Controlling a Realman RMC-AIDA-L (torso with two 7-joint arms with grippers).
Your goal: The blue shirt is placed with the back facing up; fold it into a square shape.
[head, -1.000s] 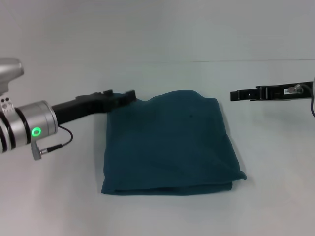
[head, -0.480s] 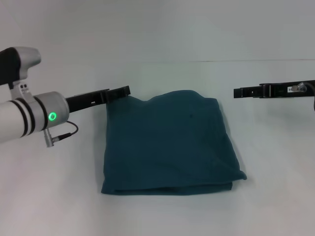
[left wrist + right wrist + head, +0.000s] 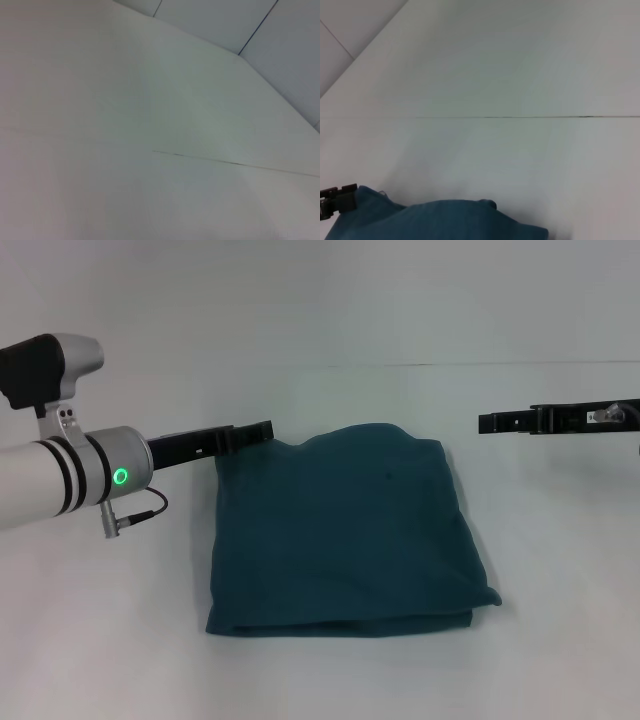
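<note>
Head view: the left gripper (image 3: 262, 428) is seen edge-on at the far left corner of the blue shirt (image 3: 345, 530), so whether it is open, or pinching cloth, cannot be told. The right gripper (image 3: 487, 423), equally unreadable, is held well clear on the right. A near-square folded packet is formed by the shirt on the bench (image 3: 560, 590), suggesting the folding is largely done.

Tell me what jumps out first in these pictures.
The blue shirt dominates, folded into a rough square at the middle of the white table. The left end effector sits at its far left corner, and the right end effector hangs clear, beyond its far right corner.
</note>
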